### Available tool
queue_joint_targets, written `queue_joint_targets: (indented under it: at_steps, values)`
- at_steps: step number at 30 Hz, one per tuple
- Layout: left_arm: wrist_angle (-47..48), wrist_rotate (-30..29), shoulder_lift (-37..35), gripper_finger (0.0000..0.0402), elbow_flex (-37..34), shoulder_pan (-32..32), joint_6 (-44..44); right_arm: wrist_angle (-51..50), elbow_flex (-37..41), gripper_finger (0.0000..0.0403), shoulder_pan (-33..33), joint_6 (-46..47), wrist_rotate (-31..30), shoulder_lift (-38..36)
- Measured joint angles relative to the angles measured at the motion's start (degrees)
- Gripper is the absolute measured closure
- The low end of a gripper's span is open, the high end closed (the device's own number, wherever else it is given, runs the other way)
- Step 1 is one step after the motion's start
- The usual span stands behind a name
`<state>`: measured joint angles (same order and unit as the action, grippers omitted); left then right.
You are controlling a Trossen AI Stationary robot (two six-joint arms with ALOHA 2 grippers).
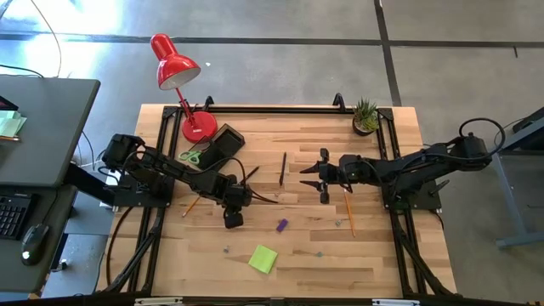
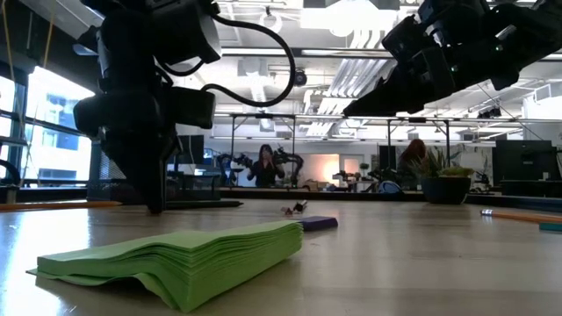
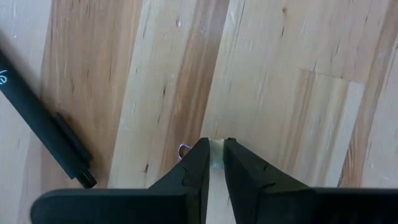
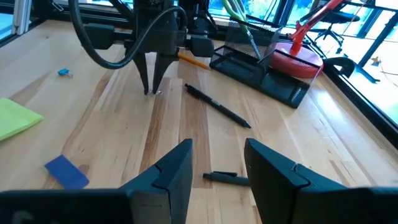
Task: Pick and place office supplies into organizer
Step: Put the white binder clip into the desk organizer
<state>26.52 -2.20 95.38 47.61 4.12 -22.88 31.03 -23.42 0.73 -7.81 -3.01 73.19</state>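
Wood table (image 3: 292, 74): left claw (image 3: 216, 155) nipping tiny clip (image 3: 183, 149), unseen overhead; right claw (image 4: 217, 163) agape, empty.

The table (image 1: 374, 255) is showing pale wood planks with darker brown streaks in the grain, framed by a black rail. A bright red desk lamp (image 1: 174, 64) is standing out at its eleven o'clock corner, beside the black mesh organizer (image 4: 261, 71). A lime-green sticky-note pad (image 1: 263, 259) is lying toward six o'clock, a small purple piece (image 1: 281, 225) near centre. Green-handled scissors (image 1: 191, 156) are showing at ten o'clock. An orange pencil (image 1: 348, 212) and dark pens (image 4: 217, 107) are contrasting with the wood. Both arms are looking matte black; the potted plant (image 1: 365, 115) is showing green leaves.
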Motion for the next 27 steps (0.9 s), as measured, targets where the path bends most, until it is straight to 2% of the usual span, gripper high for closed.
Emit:
queue_joint_targets:
  at_steps: [13, 19, 27]
  values:
    - [0.96, 0.43, -0.62, 0.0368, -0.21, 0.01, 0.52, 0.04, 0.00, 0.0265, 0.00, -0.07, 0.00, 0.00]
    - [0.96, 0.46, -0.73, 0.0398, -0.17, 0.02, 0.64, 0.07, 0.00, 0.0265, 0.00, -0.15, 0.00, 0.00]
    - [0.96, 0.44, -0.73, 0.0396, -0.16, 0.02, 0.75, 0.07, 0.00, 0.0265, 0.00, -0.15, 0.00, 0.00]
